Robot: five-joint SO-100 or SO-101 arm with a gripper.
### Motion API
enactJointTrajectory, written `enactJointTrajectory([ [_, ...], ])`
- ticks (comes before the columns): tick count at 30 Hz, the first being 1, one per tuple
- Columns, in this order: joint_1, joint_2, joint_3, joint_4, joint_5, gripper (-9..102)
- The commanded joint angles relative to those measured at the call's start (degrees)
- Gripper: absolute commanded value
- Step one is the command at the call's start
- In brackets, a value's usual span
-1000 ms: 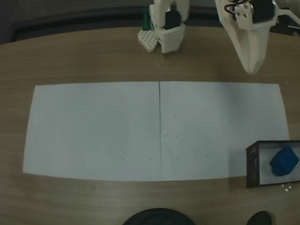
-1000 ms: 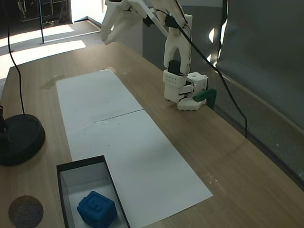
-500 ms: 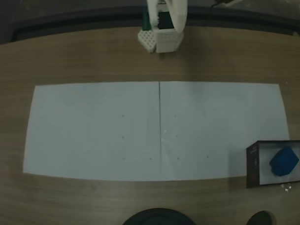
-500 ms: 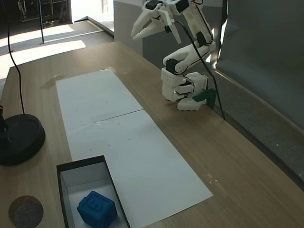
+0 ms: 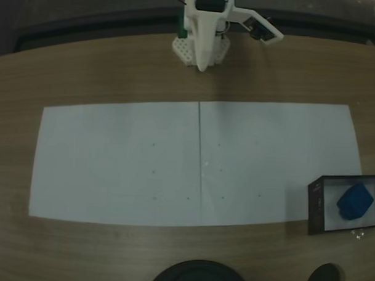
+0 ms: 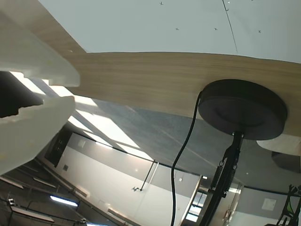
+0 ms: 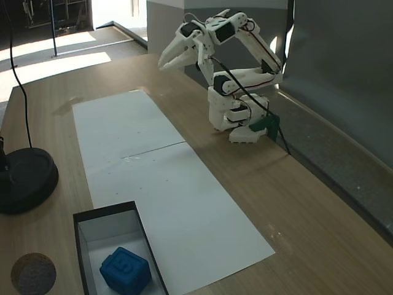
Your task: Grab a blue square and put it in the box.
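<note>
inside the box (image 7: 83,220), on its pale floor, sits the blue square (image 7: 125,270), its stamped face turned up in a fixed view; in the other fixed view the blue square (image 5: 355,201) lies toward the right part of the box (image 5: 316,206). the box rests on the wooden table (image 7: 295,203), overlapping one end corner of the long white paper (image 7: 153,178). well apart from the box, at the far side of the paper, the white arm base (image 7: 230,114) stands on the table, and the arm is folded back over it. the gripper (image 7: 169,60) hangs in the air above the table edge of the paper, far from the box, its two white fingers slightly parted and holding nothing. a round black stand base (image 7: 24,178) sits on the table beyond the box's far end, and a smaller dark disc (image 7: 32,273) lies just beside the box's long wall.
</note>
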Motion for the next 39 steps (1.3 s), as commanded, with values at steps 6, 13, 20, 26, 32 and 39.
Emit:
enactJointTrajectory([
  [6,0.3,7.3,11.3,-10.4,-0.1,0],
  [13,0.0,13.9,22.1,-15.7,0.1,0],
  [20,-0.3,17.1,30.4,-18.8,0.4,0],
  [26,-0.3,17.2,37.1,-18.9,0.4,0],
  [32,0.2,17.2,43.7,-17.6,0.6,0],
  [39,-0.4,17.2,40.3,-6.2,0.5,0],
])
